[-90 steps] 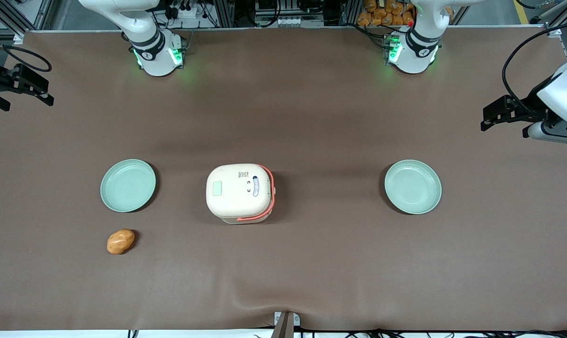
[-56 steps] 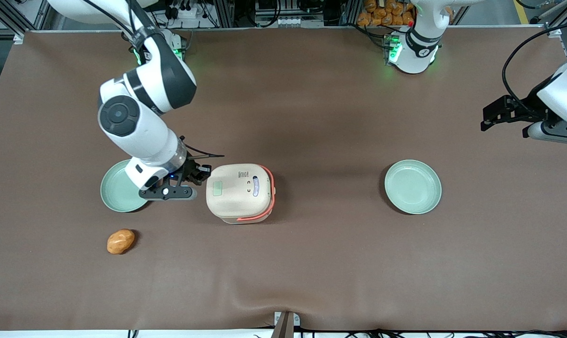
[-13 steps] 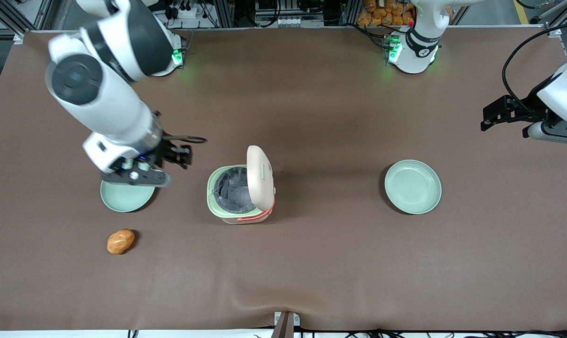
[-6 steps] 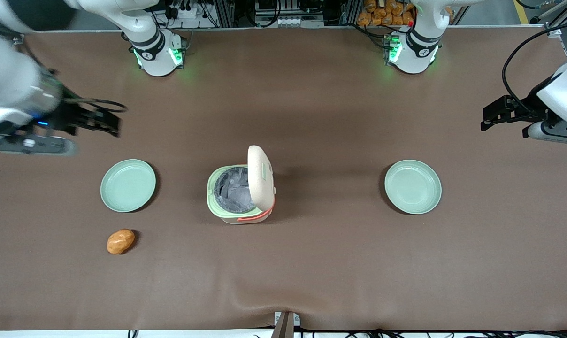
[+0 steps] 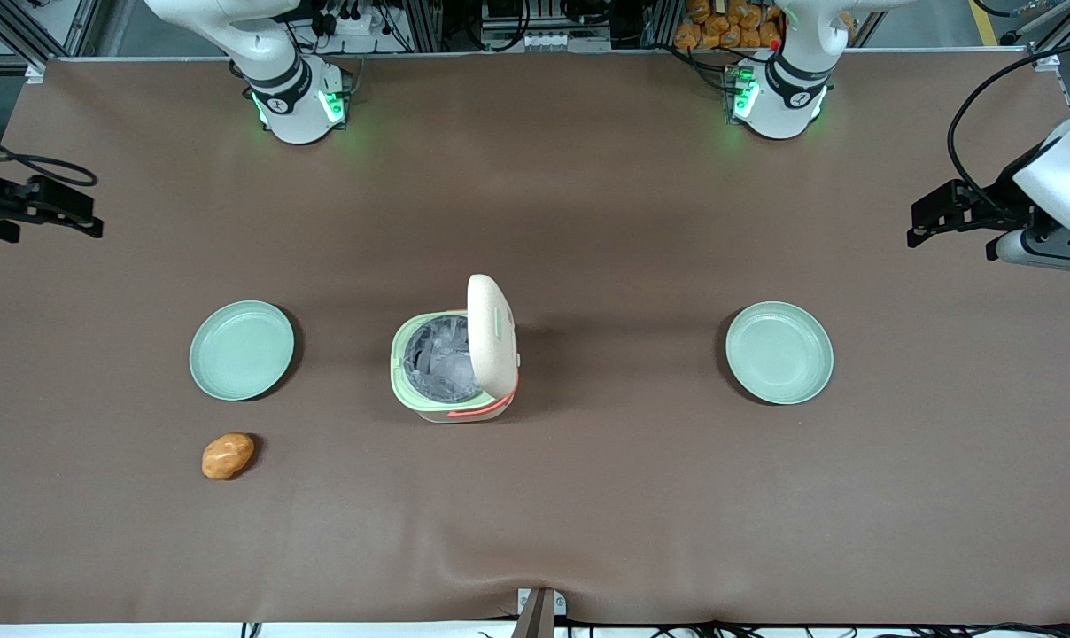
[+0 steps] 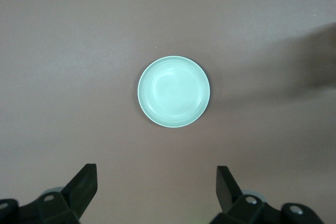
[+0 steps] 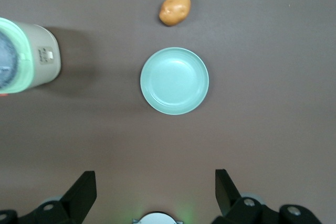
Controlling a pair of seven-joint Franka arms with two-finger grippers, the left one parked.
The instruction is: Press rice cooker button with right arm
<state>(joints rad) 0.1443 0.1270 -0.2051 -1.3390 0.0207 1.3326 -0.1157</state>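
The rice cooker [image 5: 453,354] stands mid-tabletop [image 5: 588,514] between two green plates [image 5: 242,350], lid upright, dark inner pot exposed, so the press looks done. It seems light, rigid plastic with a sprung lid; the coral handle [image 5: 486,408] is the natural hold. A potato [image 5: 228,455] lies nearer the camera. The pincer [image 5: 43,206] hangs at the working arm's end, fingers [image 7: 84,190] apart, empty
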